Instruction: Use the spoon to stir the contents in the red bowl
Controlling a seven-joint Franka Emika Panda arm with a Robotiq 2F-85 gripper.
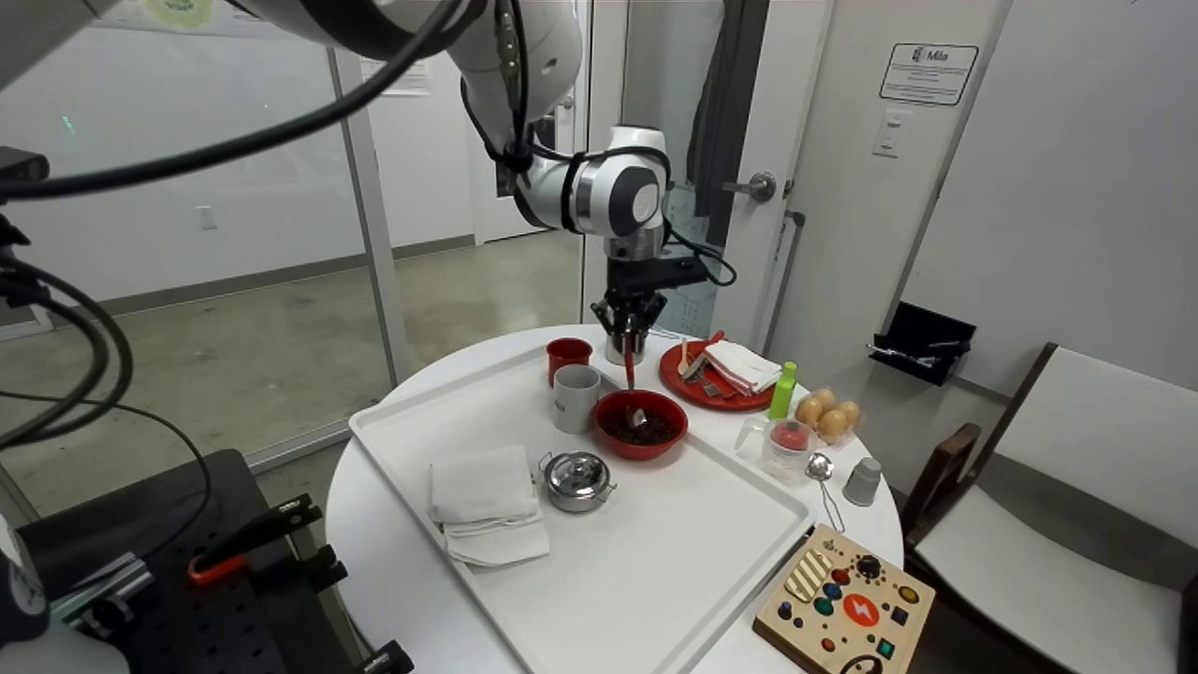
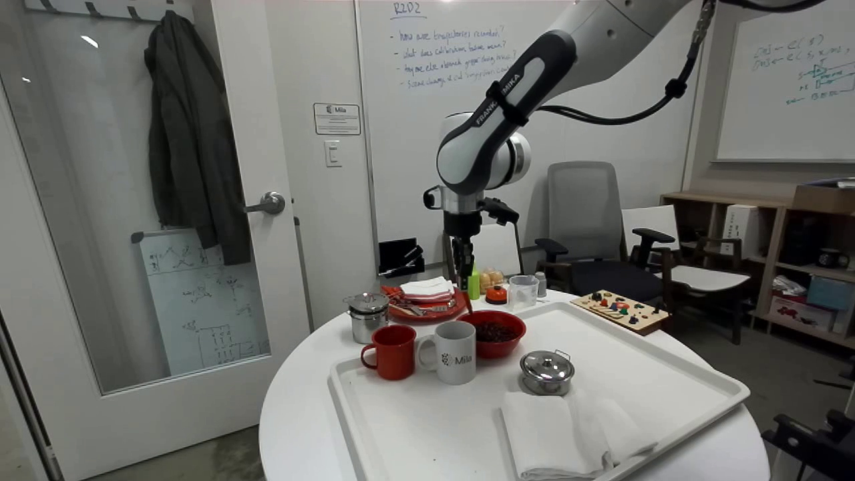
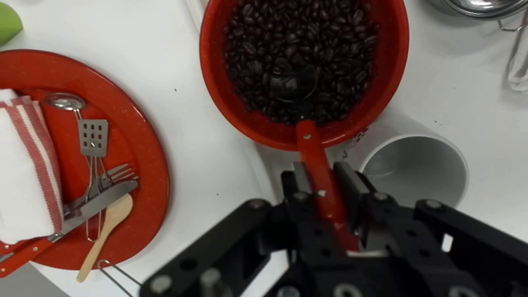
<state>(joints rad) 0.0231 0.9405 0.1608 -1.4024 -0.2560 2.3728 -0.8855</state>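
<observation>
In the wrist view the top edge cuts through the red bowl point(image 3: 268, 132) and the beans point(image 3: 284, 39), some of which lie covered by the head of the spoon point(image 3: 311, 152). The spoon's handle end is lost among the parts of the pincer point(image 3: 321, 171), which are blurred and cropped at the bottom. The left edge cuts off part of the red plate point(image 3: 154, 198). In an exterior view the pale mug point(image 2: 461, 364) hides part of the red bowl, and the spoon's head cannot be made out.
</observation>
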